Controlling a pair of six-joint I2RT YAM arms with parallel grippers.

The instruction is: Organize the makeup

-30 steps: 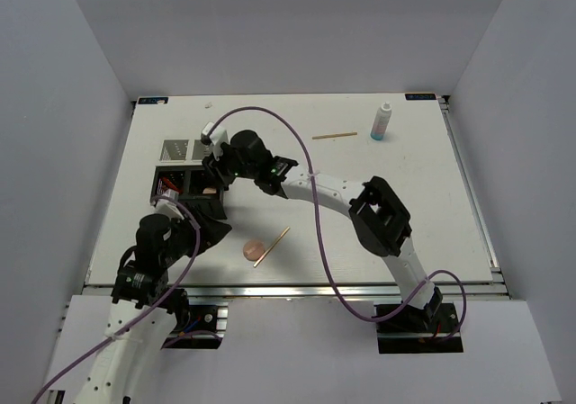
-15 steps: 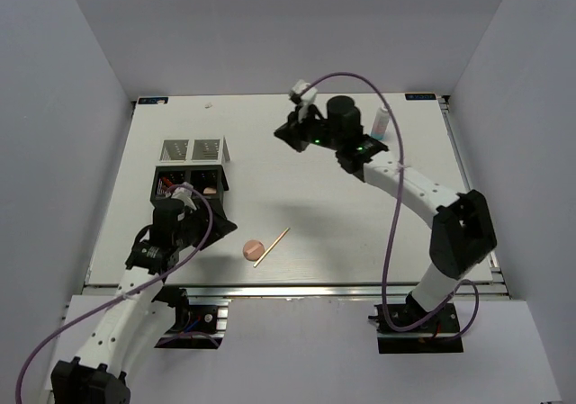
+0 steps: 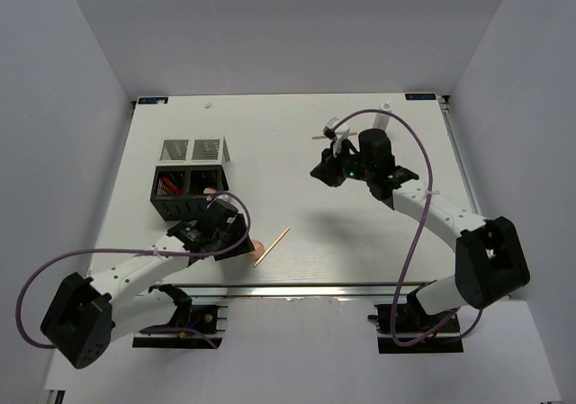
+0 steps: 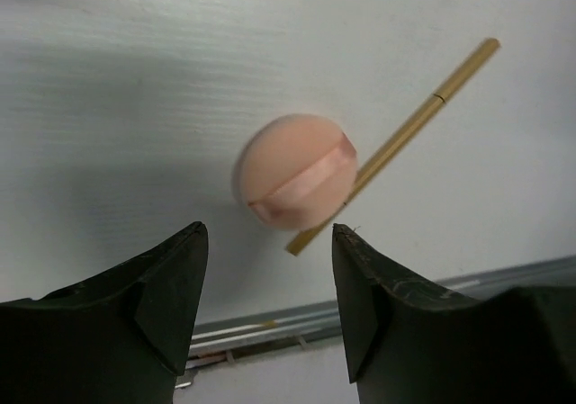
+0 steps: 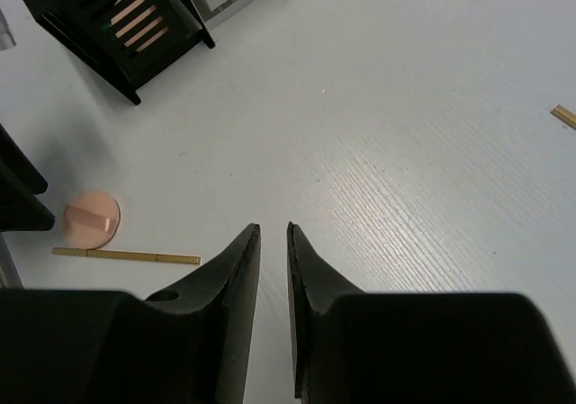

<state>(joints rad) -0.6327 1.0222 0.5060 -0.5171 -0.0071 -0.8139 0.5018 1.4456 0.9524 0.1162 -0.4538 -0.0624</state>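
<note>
Left gripper (image 4: 267, 242) is spread wide and empty, hovering just over the peach-pink disc (image 4: 295, 181). The disc lies flat on the table (image 4: 108, 80) near the front edge, below the black organizer (image 3: 180, 208). It looks like a soft, light puff with a ribbon strap; likely squashes, so pinch across the rim. A wooden stick (image 4: 396, 143) touches its edge and may drag along. Right gripper (image 5: 272, 233) has jaws a narrow gap apart, holding nothing. No readable writing or brand.
</note>
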